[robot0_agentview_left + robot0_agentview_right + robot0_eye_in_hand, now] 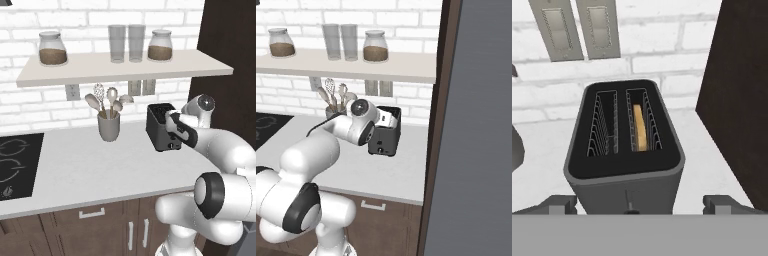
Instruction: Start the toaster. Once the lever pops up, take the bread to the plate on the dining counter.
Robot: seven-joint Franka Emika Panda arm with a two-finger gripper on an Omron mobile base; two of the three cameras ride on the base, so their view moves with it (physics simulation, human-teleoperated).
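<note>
Toaster (624, 165), black and boxy with two slots on top, stands on a white worktop (90, 165) against a white brick wall, close to a tall dark cabinet panel (742, 100) at the counter's right end. In the hand view, a pale yellow-tan slice of bread (640, 128) stands on edge inside the right-hand slot, sunk below the top; the left-hand slot shows bare wire guides. The gripper (639, 202) hovers just in front of and above the toaster's front face, its two dark fingertips (559, 204) spread wide to either side of the body, holding nothing. Whether they touch the toaster cannot be told. From the left base view, the white arm bends in from the lower right and the hand sits at the toaster's near side. Left of the toaster stands a grey utensil cup (108, 126) with spoons and a whisk. A black hob (17, 165) lies at the far left. Above, a wall shelf (125, 67) carries two jars and two glasses.
</note>
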